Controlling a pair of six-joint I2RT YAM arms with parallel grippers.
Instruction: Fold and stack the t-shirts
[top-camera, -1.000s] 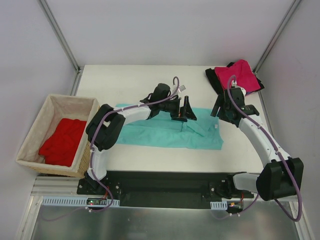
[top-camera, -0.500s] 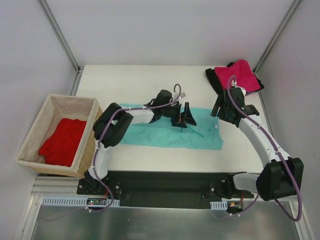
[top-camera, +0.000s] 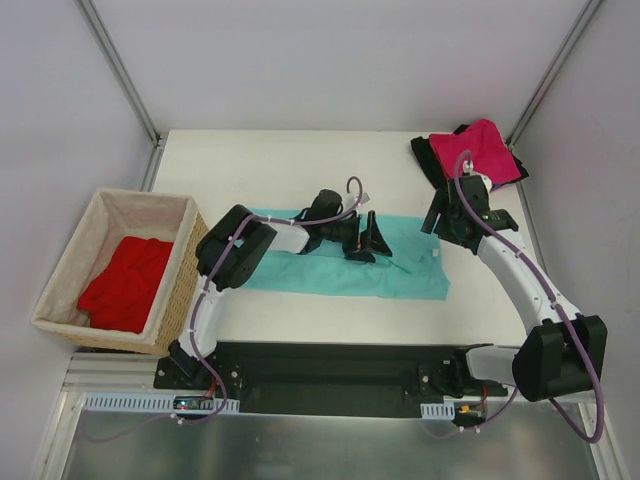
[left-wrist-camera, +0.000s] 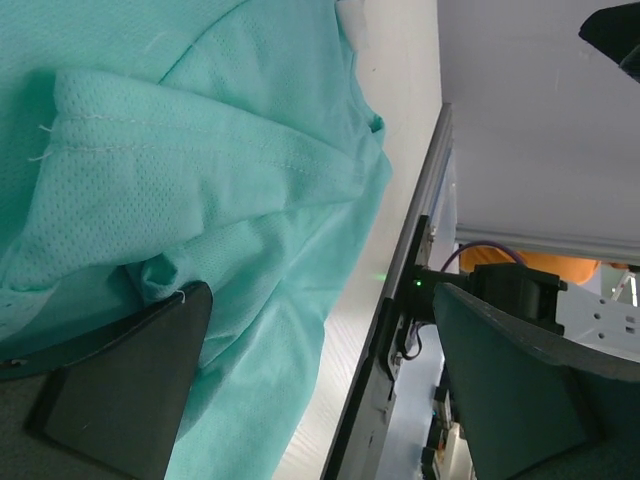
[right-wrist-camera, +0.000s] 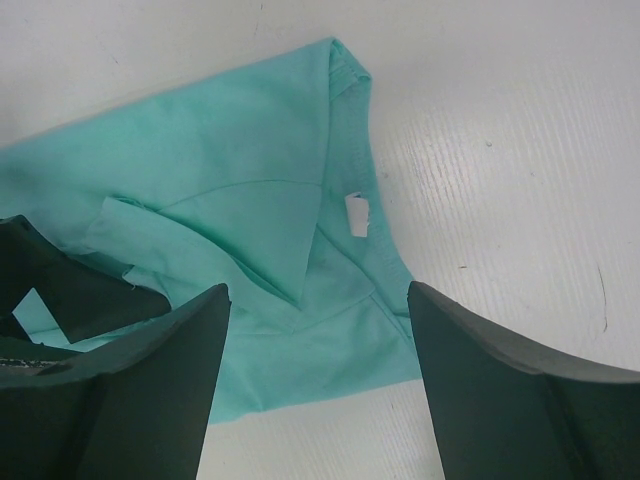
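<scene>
White table (top-camera: 260, 170) holds a green shirt (top-camera: 300, 272) lying in the middle. The left gripper (top-camera: 366, 240) sits low on it, jaws wide, holding nothing. The right gripper (top-camera: 443, 218) hangs open by the collar. If the left one pinches that bunched fold, the shirt could fold crooked.

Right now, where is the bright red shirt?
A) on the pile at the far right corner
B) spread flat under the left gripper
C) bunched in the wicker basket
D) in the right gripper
C: the red shirt lies bunched inside the wicker basket at the left, while the teal shirt is the one spread on the table.
</scene>
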